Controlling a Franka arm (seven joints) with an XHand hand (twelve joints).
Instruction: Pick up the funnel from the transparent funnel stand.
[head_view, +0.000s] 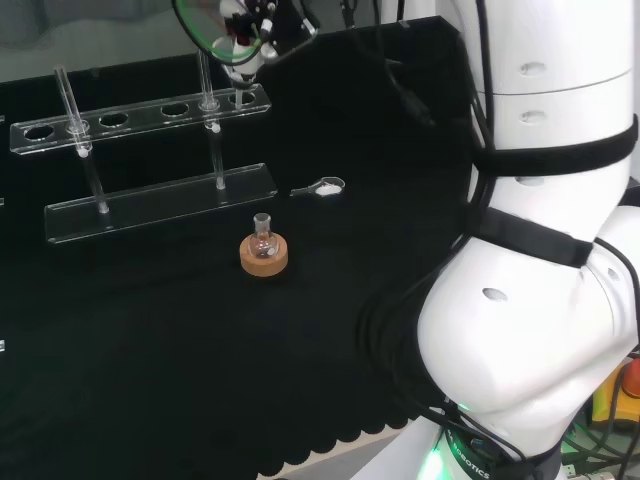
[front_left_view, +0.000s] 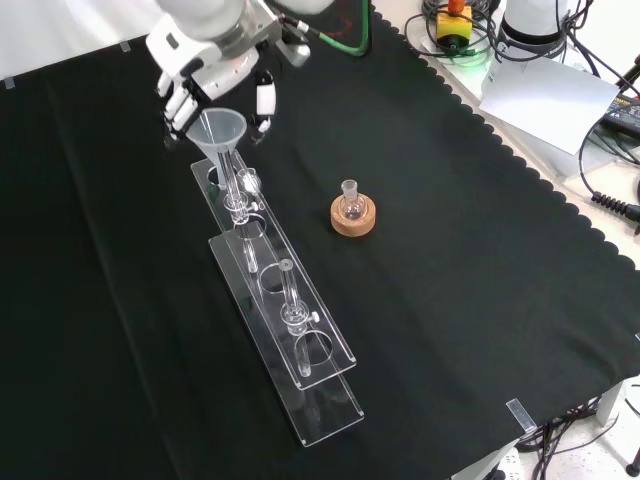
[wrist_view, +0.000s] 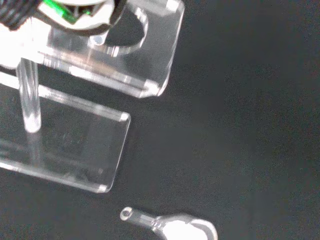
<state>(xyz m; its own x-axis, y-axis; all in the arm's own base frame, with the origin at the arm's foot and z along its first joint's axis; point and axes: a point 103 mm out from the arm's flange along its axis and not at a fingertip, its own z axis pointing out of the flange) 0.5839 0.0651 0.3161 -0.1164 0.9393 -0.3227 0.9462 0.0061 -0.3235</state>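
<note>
**Hand at the funnel, lift under way**

While I watch the front view, the hand (front_left_view: 215, 70) sits at the far end of the stand (front_left_view: 330, 345), its fingers (front_left_view: 263, 100) curled down on either side of the funnel (front_left_view: 220, 130). They look closed around the cone's rim, though I cannot be sure every fingertip is touching (clear plastic on black cloth hides a lot). The funnel's stem still points down into the end hole of the stand's top plate, but I judge it already raised.

From the head view, the hand (head_view: 245, 35) hangs over the right end of the stand (head_view: 140, 115), which agrees.

Nearby, well apart from the stand, a small flask (front_left_view: 349, 200) rests on a cork ring (front_left_view: 354, 218), and a spoon (head_view: 322, 187) lies on the cloth.

My reading: reach done, grasp in place, lift under way. What is left is the rest of the lift, straight up until the stem clears the hole.
</note>
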